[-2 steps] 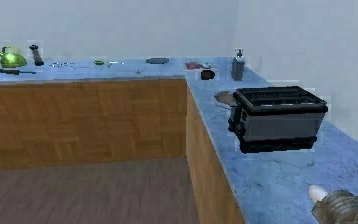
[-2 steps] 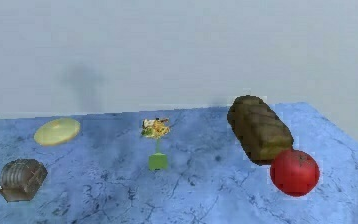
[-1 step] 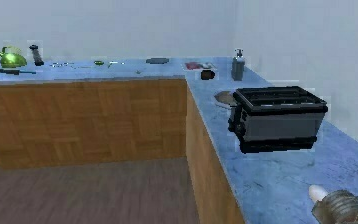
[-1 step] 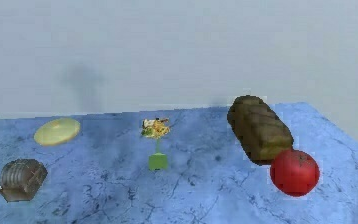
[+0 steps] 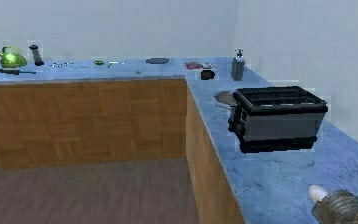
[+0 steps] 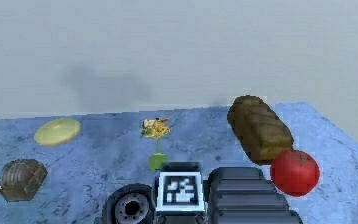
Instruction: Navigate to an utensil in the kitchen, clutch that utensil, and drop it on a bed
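Home kitchen: L-shaped blue countertop (image 5: 272,185) over wood-panelled cabinet fronts (image 5: 87,125), black toaster (image 5: 279,118) near on the right, green kettle (image 5: 12,58) far left. Food laid out on the same blue surface: bread loaf (image 6: 259,128), yellow plate (image 6: 57,131), red fruit (image 6: 294,172), possibly a tomato.

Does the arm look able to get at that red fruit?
Probably yes: the red fruit lies on the counter close beside the arm, nothing between them; the loaf lies beyond it.

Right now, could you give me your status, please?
Gripper at countertop edge, load unclear. Utensil unconfirmed; small flat things on far counter. Loaf, red fruit nearby.
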Motion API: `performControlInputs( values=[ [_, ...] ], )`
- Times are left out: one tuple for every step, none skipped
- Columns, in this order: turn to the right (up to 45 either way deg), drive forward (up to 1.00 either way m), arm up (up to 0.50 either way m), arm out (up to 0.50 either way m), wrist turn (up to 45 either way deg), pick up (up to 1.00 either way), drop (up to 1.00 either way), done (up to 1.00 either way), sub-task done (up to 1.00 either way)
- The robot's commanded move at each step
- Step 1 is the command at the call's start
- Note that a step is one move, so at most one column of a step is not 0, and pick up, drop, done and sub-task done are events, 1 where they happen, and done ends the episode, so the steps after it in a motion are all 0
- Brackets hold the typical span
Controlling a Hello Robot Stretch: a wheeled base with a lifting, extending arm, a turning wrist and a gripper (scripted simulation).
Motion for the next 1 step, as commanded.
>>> performControlInputs(
  values=[
    [0.0,0.0,0.0,0.14,0.0,0.0,0.0,0.0,0.0]
  ],
)
